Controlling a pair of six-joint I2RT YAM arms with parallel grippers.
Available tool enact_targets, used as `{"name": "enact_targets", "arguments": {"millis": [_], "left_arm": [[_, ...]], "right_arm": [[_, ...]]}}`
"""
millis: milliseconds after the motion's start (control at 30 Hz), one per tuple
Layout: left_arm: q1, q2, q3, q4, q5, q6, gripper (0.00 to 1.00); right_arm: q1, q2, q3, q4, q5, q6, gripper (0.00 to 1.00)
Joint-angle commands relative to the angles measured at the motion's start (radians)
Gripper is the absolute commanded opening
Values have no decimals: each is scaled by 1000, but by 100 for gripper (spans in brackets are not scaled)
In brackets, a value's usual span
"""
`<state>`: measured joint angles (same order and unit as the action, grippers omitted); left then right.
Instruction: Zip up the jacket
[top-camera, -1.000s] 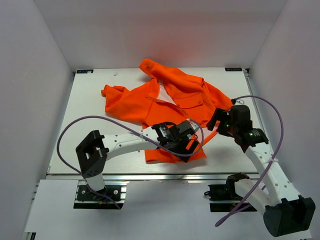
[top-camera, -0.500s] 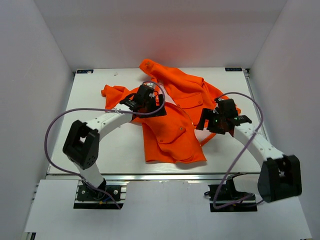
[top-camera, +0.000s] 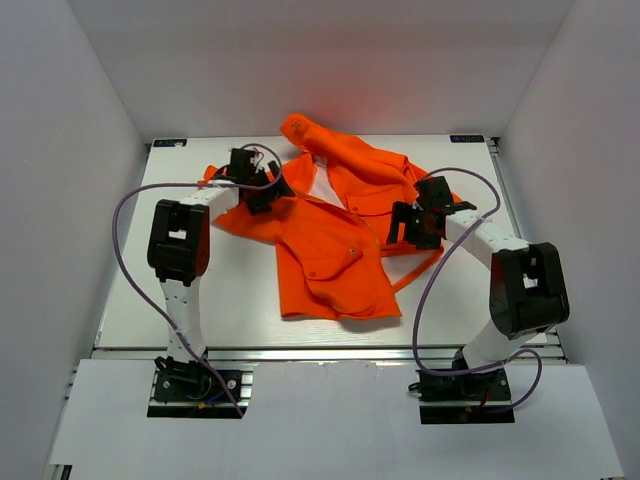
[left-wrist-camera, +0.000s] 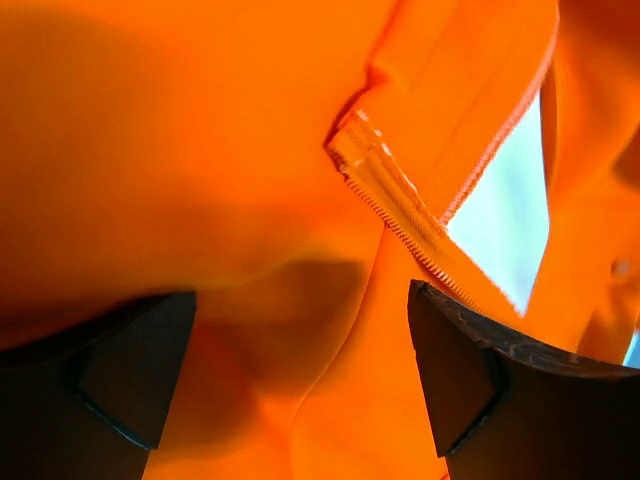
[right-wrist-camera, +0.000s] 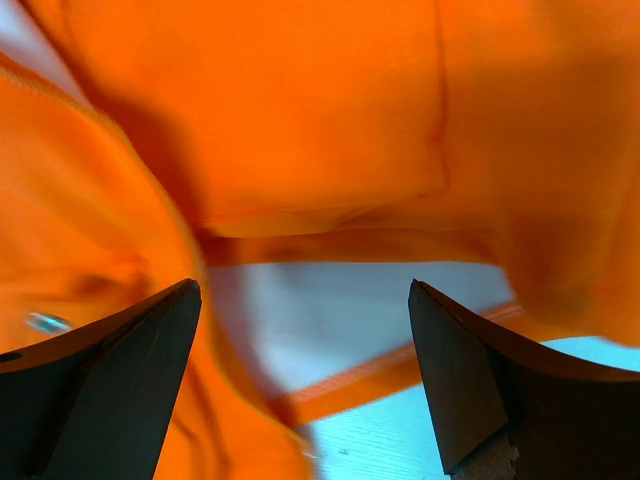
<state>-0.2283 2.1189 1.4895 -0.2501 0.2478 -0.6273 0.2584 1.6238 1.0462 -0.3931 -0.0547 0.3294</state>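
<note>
The orange jacket (top-camera: 330, 255) lies unzipped on the white table, its two front panels apart near the collar. My left gripper (top-camera: 268, 190) hovers open over its left shoulder beside the collar. In the left wrist view that gripper (left-wrist-camera: 300, 375) stands just above orange cloth, with the pale toothed zipper tape (left-wrist-camera: 400, 205) ahead and nothing gripped. My right gripper (top-camera: 403, 222) is open at the jacket's right edge. In the right wrist view the gripper (right-wrist-camera: 300, 375) is over bare table and an orange hem strip (right-wrist-camera: 400, 375), with a chest pocket (right-wrist-camera: 320, 110) beyond.
The white table (top-camera: 200, 300) is boxed in by grey walls on three sides. Purple cables loop from both arms, one on the left (top-camera: 122, 215) and one on the right (top-camera: 428, 275). The jacket's collar end (top-camera: 300, 130) reaches the table's far edge.
Both arms swung away from the near edge. The left gripper went from the jacket's hem up to the left shoulder. The right gripper moved inward to the jacket's right edge. The front panel shifted slightly left.
</note>
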Motion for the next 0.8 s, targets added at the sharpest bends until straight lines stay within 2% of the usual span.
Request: {"name": "enact_targets", "arguments": {"millis": [0, 100, 167, 300, 467, 533, 567, 633, 667, 767], "left_arm": [[116, 79, 67, -81, -130, 58, 96], [180, 127, 100, -133, -228, 75, 96], [219, 142, 115, -161, -234, 69, 96], [331, 154, 114, -138, -167, 84, 98], [368, 168, 216, -170, -81, 104, 98], [368, 148, 247, -184, 5, 123, 98], [368, 135, 252, -183, 49, 124, 98], [363, 90, 224, -161, 122, 117, 98], [362, 31, 206, -152, 131, 115, 98], [351, -112, 117, -153, 108, 107, 98]], "right_arm": [[4, 4, 29, 17, 45, -23, 89], [4, 25, 23, 8, 114, -13, 89], [4, 53, 29, -10, 173, -10, 89], [4, 93, 52, -35, 216, -4, 89], [34, 65, 48, 20, 164, -87, 89], [74, 19, 43, 45, 180, -164, 88], [140, 7, 51, 45, 194, -188, 89], [235, -24, 64, 59, 301, -283, 89], [331, -24, 95, 56, 334, -317, 89], [424, 8, 179, 22, 353, -372, 89]]}}
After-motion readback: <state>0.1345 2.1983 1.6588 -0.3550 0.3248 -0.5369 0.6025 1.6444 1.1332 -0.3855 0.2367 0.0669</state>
